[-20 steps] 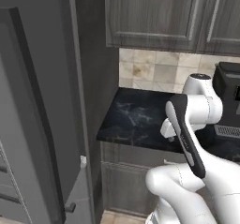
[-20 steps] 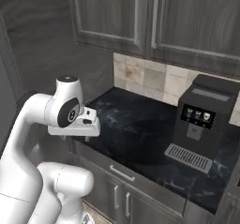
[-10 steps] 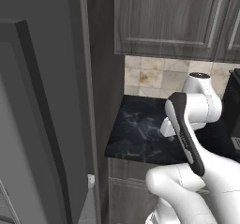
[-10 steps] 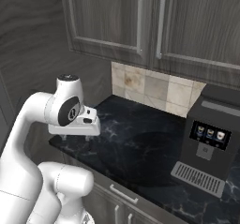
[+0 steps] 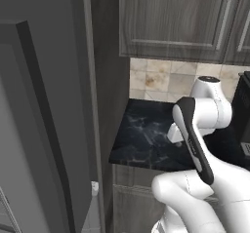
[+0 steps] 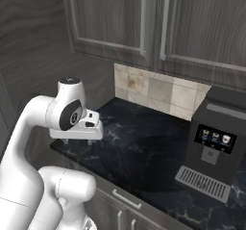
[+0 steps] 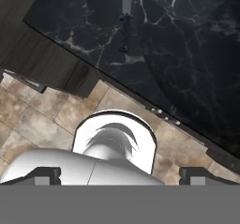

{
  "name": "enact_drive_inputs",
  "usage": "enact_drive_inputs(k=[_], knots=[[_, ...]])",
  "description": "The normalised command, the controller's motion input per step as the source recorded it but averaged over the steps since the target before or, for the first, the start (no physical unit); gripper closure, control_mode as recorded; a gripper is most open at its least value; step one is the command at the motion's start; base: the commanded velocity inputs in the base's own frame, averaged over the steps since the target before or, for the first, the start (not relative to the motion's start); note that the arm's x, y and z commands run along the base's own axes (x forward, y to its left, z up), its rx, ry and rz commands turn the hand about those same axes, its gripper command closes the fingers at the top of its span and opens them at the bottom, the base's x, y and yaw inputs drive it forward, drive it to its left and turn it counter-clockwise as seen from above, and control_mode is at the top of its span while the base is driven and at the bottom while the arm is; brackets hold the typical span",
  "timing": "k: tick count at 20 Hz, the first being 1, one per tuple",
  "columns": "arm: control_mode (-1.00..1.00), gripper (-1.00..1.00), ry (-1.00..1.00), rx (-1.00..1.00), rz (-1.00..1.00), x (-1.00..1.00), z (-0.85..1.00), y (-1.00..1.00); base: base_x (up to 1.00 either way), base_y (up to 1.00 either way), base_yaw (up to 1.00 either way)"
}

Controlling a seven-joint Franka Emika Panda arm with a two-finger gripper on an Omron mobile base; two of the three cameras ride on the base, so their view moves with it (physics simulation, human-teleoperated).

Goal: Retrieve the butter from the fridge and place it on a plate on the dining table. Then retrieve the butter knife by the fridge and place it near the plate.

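Observation:
The butter knife (image 7: 125,19), with a pale blade and a dark handle, lies flat on the black veined wall counter (image 7: 192,54), a little in from its front edge. My gripper (image 7: 124,175) hangs high above the floor in front of that counter. Its fingertips (image 7: 46,174) stand wide apart and hold nothing: open. My hand (image 6: 79,128) hovers at the counter's left end. The grey fridge (image 5: 29,144) takes up the left side of the left base view. The butter, the plate and the dining table are out of view.
A dark coffee machine (image 6: 216,142) stands on the counter (image 6: 144,161) to the right. Dark grey upper cabinets (image 6: 144,27) hang above a tan tile backsplash (image 6: 153,87). Drawers with metal handles (image 6: 127,198) sit under the counter. Tan floor tiles (image 7: 37,110) lie below.
The whole picture has shifted, so the base has driven: the counter and coffee machine slid right and the fridge side grew larger. The arm keeps the same pose.

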Motion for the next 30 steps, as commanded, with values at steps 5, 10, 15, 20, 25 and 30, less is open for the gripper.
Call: enact_drive_inputs(k=[5, 10, 15, 20, 25, 30], knots=[[-1.00, -1.00, -0.03, 0.00, -0.09, 0.26, -0.11, 0.01, 0.00, 0.00, 0.00], [-1.00, -1.00, -0.05, 0.00, -0.15, 0.41, -0.25, 0.06, 0.00, 0.00, 0.00], [-1.00, -1.00, -0.18, -0.01, -0.13, 0.48, -0.54, 0.05, 0.00, 0.00, 0.00], [-1.00, -1.00, -0.01, 0.00, 0.05, 0.51, -0.38, 0.03, 0.00, 0.00, 0.00], [-1.00, -1.00, 0.04, -0.02, 0.12, 0.50, -0.31, 0.07, 0.00, 0.00, 0.00], [-1.00, -1.00, 0.04, -0.01, 0.05, 0.45, -0.31, 0.17, 0.00, 0.00, 0.00]])
